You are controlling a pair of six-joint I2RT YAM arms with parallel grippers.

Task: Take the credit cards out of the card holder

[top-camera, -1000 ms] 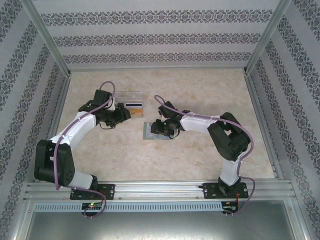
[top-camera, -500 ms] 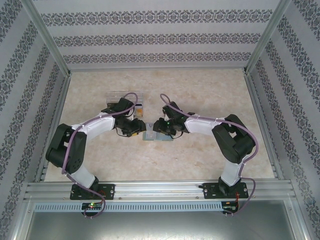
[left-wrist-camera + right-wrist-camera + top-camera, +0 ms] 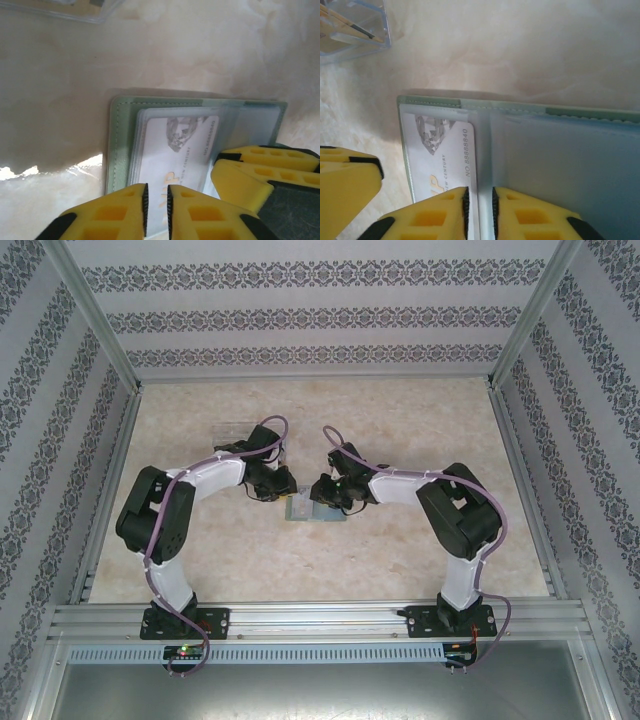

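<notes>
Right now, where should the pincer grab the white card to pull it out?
Probably the long edge of the whitish card nearest the left pincer, coming from that side. It lies flat in the card holder, in a clear pocket that looks closed at its other edges.

bright even light, soft shadows, glare patch on table (image 3: 30,170), near fingers (image 3: 115,215) blurred
</notes>
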